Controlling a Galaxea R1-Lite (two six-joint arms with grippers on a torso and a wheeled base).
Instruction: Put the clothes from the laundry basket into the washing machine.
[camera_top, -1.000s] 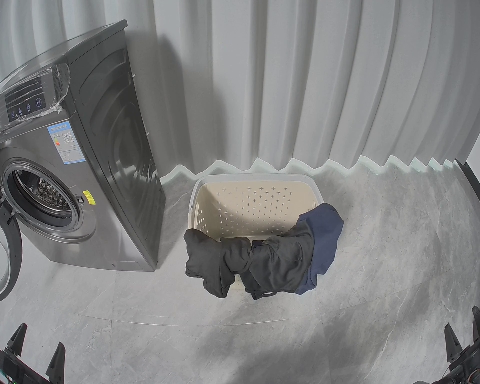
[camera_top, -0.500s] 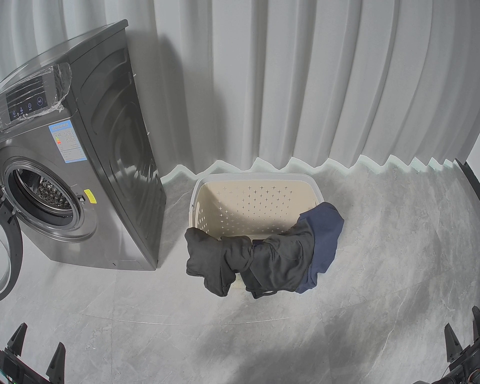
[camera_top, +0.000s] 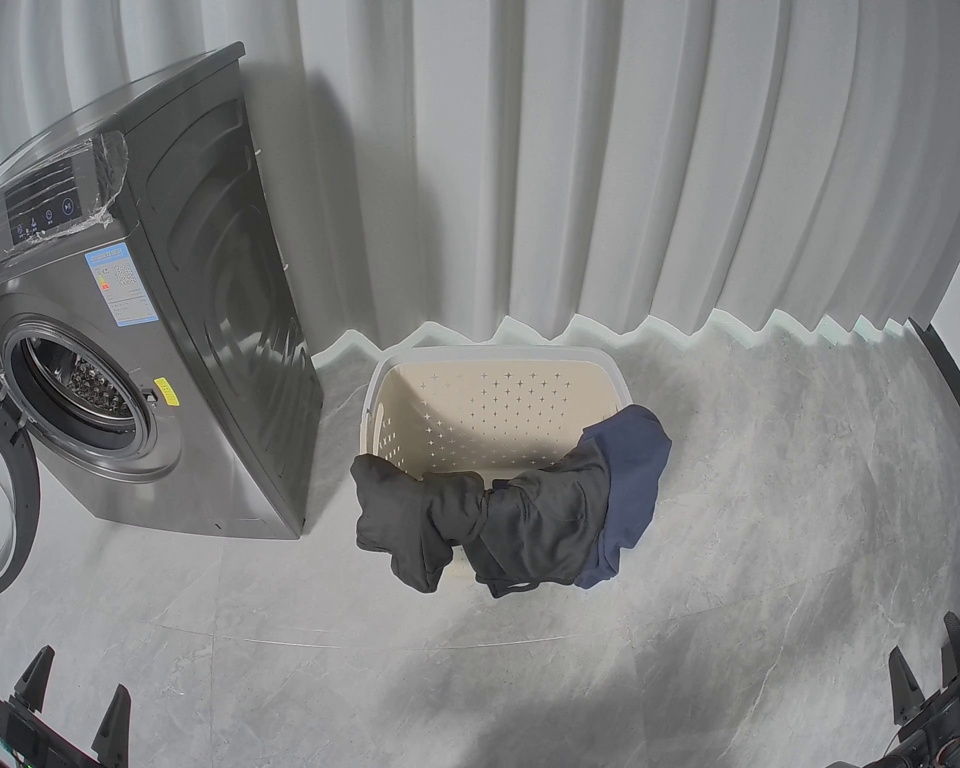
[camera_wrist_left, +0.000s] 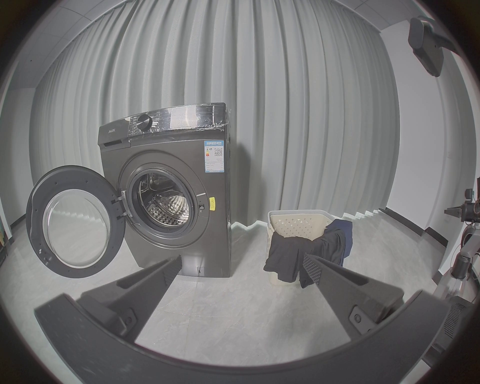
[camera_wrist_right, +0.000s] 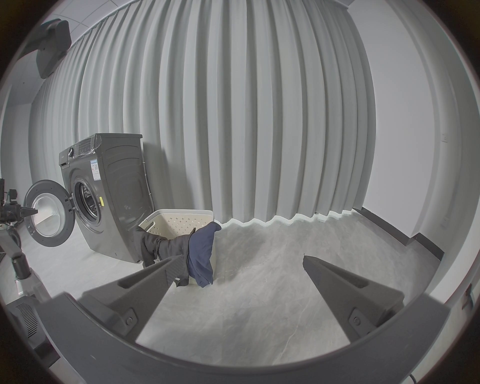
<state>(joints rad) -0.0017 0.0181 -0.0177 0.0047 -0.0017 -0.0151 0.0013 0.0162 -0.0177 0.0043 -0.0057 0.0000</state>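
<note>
Dark clothes (camera_top: 520, 520) are draped crosswise on the laundry basket (camera_top: 500, 353) rim, mid-frame, well above the left gripper (camera_top: 80, 672) and right gripper (camera_top: 925, 640), both spread wide and empty.

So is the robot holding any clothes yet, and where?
Nothing is held. The left gripper and right gripper are open and empty; the clothes drape over the laundry basket rim.

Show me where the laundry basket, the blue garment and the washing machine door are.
laundry basket (camera_top: 500, 352), head view, far rim.
blue garment (camera_top: 630, 470), head view, draped fold.
washing machine door (camera_wrist_left: 75, 227), left wrist view, glass pane.
</note>
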